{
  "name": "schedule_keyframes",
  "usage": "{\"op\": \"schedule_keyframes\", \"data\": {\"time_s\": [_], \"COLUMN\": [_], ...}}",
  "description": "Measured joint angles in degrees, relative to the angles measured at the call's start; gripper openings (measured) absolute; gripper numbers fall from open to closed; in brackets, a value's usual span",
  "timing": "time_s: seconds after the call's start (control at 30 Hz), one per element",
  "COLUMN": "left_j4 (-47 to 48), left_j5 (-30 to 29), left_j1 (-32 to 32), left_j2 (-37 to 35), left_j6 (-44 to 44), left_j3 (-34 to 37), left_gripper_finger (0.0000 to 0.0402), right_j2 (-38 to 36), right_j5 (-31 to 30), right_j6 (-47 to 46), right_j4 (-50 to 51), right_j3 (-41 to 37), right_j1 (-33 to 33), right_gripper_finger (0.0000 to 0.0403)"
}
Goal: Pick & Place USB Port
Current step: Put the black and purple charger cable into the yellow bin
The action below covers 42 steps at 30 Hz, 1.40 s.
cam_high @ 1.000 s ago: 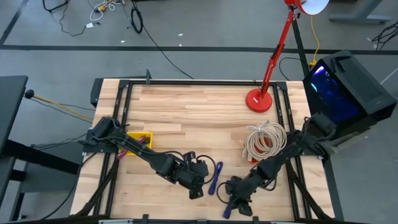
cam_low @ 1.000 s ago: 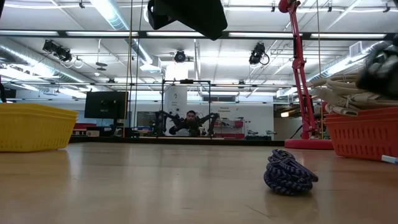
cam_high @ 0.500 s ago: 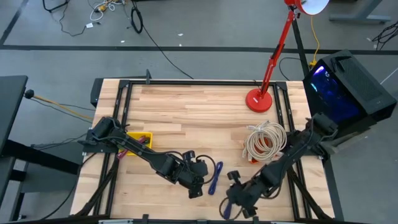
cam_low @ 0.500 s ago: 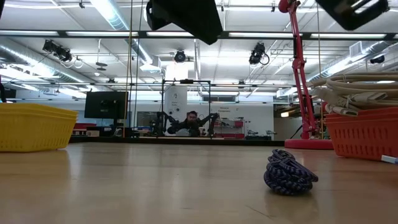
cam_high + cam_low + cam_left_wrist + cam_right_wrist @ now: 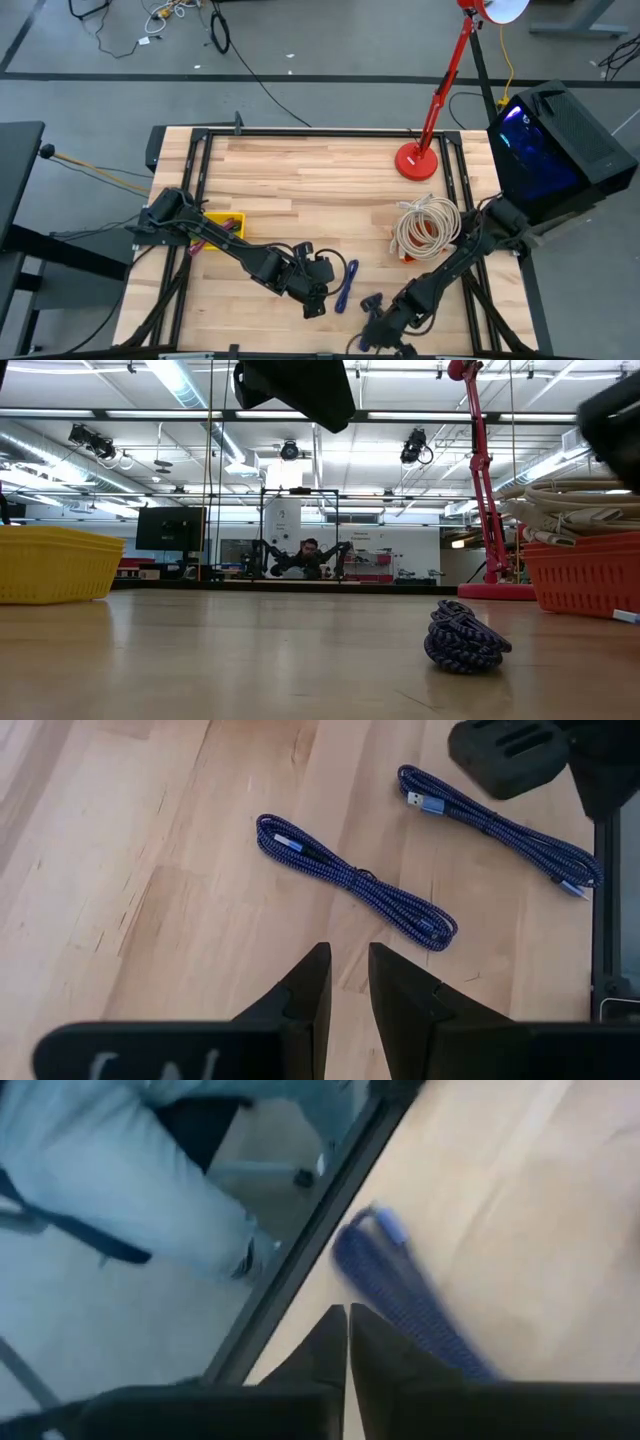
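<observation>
The pale wooden slatted table [image 5: 320, 180] is seen from above w/ both dark arms reaching in from its left and right sides.

Left gripper [image 5: 345, 982] is held above the table near the near-centre; its jaws are set narrow, w/ a slim gap, and nothing is held between them. Just ahead of it, in the left wrist view, a blue braided USB cable [image 5: 355, 880] is laid in a folded bundle flat on the wood, apart from the jaws. A second blue braided USB cable [image 5: 497, 824] is laid farther off, close to the table's black frame, beside the right arm's dark body.

Right gripper [image 5: 347, 1342] is positioned at the near edge, right of centre. Its jaws are seen pressed together, w/ nothing gripped; the second cable is blurred but lies just beyond the tips, not between them. Whether it's touched can't be told.

In the low view one cable bundle is seen resting on the table surface, untouched.

Also on the table: a yellow plastic basket [image 5: 226, 225] at the left side, an orange plastic basket [image 5: 590, 575] at the right w/ a coil of beige cables [image 5: 427, 225] piled in it, and a red desk lamp's round base [image 5: 415, 161] at the far right.
</observation>
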<state>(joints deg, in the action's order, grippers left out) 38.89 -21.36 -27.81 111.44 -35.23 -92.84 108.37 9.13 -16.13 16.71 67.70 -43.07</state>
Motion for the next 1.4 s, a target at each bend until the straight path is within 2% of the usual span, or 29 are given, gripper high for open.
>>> {"op": "schedule_keyframes", "data": {"time_s": [0.13,0.3,0.73,0.83,1.07,1.23,1.4], "left_j4": [0.03,0.04,1.70,1.73,1.96,3.04,3.72], "left_j5": [-0.02,-0.02,-0.02,-0.02,-2.21,-2.60,-2.62], "left_j1": [0.00,0.00,-0.04,0.24,1.67,2.84,3.78], "left_j2": [0.00,0.00,0.00,0.00,0.00,0.00,0.00], "left_j6": [0.18,0.35,2.95,5.00,5.97,5.97,5.94], "left_j3": [0.00,0.00,0.00,0.00,0.00,0.00,0.00], "left_gripper_finger": [0.0075,0.0075,0.0075,0.0075,0.0075,0.0075,0.0075], "right_j2": [-0.14,-0.17,-0.21,-0.21,-0.21,-0.21,-0.21], "right_j5": [-0.99,1.98,3.33,1.07,-5.57,-6.67,-6.60], "right_j6": [-0.92,-4.12,0.65,4.71,13.61,18.18,18.78], "right_j4": [-0.73,4.41,5.27,8.25,15.90,16.98,16.90], "right_j3": [0.94,1.99,2.08,2.08,2.08,2.07,1.12], "right_j1": [1.52,4.61,5.26,5.19,5.29,5.24,5.22], "right_gripper_finger": [0.0010,0.0008,0.0126,0.0140,0.0140,0.0135,0.0135]}}
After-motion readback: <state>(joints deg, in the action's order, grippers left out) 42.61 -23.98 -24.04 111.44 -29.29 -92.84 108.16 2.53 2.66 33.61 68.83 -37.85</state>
